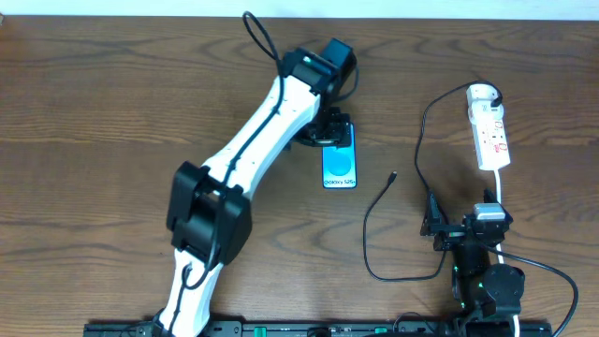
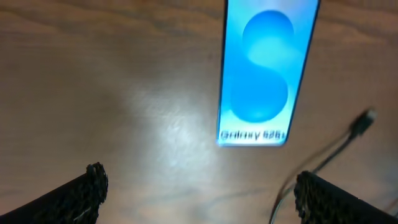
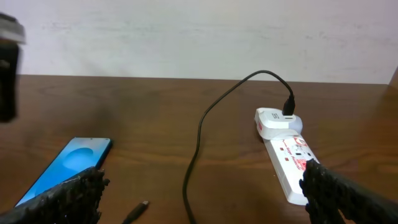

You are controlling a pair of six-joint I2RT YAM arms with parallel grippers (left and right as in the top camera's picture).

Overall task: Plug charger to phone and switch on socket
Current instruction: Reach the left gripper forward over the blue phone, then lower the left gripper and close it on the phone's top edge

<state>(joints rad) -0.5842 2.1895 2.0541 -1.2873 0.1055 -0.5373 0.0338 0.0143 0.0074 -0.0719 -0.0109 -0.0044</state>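
Wooden table [image 1: 112,94], my left gripper [image 2: 200,180] gaping over the phone [image 1: 339,161] mid-frame, right gripper [image 3: 202,180] gaping lower right, both empty; charger [image 1: 394,175] tip lies unplugged.

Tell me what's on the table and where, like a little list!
phone: flat on the table, screen lit blue
socket: white strip on the right side; can't tell if the switch is on
charger: black cable, plug tip lying right of phone, not plugged in
adapter: in the socket's far end
left gripper: open, above phone, empty
right gripper: open, near the socket, empty
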